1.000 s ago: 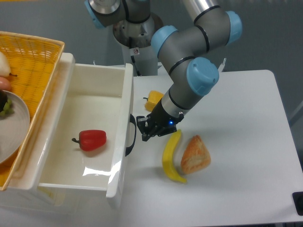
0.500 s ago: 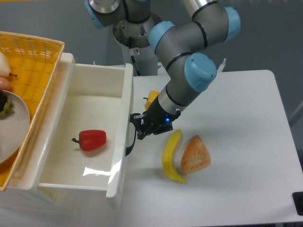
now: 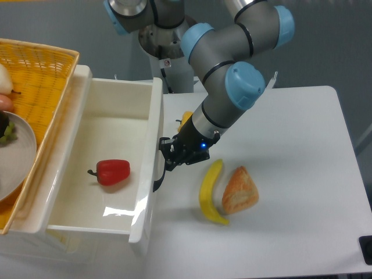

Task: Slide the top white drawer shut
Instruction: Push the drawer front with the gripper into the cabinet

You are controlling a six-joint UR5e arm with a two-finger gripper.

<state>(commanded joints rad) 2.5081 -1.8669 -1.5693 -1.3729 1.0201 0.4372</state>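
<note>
The top white drawer (image 3: 152,125) stands pulled out on the left, a deep glossy tray with a red bell pepper (image 3: 112,171) lying inside. Its curved black handle (image 3: 160,174) runs down the front panel. My gripper (image 3: 169,155) presses against that front, right at the handle's upper part. Its dark fingers look close together, with nothing held between them.
A yellow banana (image 3: 210,193) and a piece of bread (image 3: 239,190) lie on the white table (image 3: 290,174) just right of the gripper. A yellow pepper (image 3: 187,121) sits partly behind the arm. A yellow wicker basket (image 3: 35,87) with a plate sits atop the cabinet at left.
The gripper has travelled left to the drawer front and now touches it by the handle. The drawer has shifted very slightly left.
</note>
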